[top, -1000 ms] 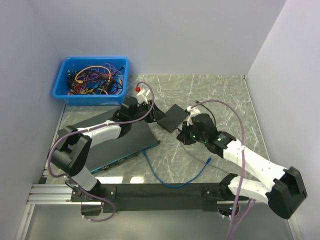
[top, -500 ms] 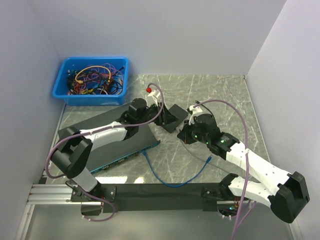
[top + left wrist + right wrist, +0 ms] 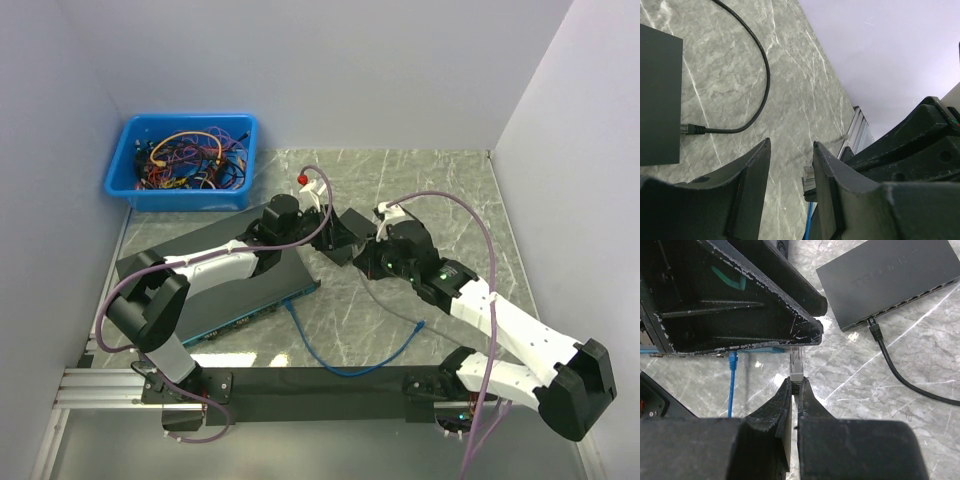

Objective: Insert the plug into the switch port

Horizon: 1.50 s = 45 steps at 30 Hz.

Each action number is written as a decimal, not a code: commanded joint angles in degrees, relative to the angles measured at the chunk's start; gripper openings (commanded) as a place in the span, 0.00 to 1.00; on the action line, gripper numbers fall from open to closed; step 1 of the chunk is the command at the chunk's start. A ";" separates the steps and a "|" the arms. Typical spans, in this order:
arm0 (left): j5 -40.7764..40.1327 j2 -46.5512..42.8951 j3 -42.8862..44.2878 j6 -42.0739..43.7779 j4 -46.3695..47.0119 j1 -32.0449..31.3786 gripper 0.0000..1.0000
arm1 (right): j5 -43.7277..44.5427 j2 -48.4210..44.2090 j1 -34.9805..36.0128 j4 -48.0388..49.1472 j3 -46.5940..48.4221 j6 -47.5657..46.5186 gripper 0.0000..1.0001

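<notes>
The plug (image 3: 796, 360), a small clear connector, sticks out of the tip of the right claw (image 3: 795, 384). That claw is pinched tight on the plug's rear end, with hardly any gap between its fingers. The left claw (image 3: 791, 145) is about half open and grips nothing. In its own camera the plug shows low in the gap, just beside one finger and apart from the other.

In the right wrist view, the plug's front end reaches the lower edge of a scratched finger of the left claw. Whether they touch I cannot tell. This view also shows the switch (image 3: 890, 277) lying flat on the table (image 3: 865, 375), up and to the right of the plug and apart from it. A black cable (image 3: 900, 372) is already seated in its port side. The plug is in no port.

The left wrist view catches only a corner of the switch and that same black cable curving away.

From above, both claws crowd together beside the switch, and the plug is too small to make out. A blue cable (image 3: 350, 362) lies near the arm bases, and a blue bin (image 3: 185, 155) of tangled cables sits at the far left.
</notes>
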 commanded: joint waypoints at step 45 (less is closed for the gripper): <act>0.15 -7.33 -2.24 3.35 2.84 -2.14 0.00 | -3.76 -6.84 -2.02 10.84 2.03 2.39 0.94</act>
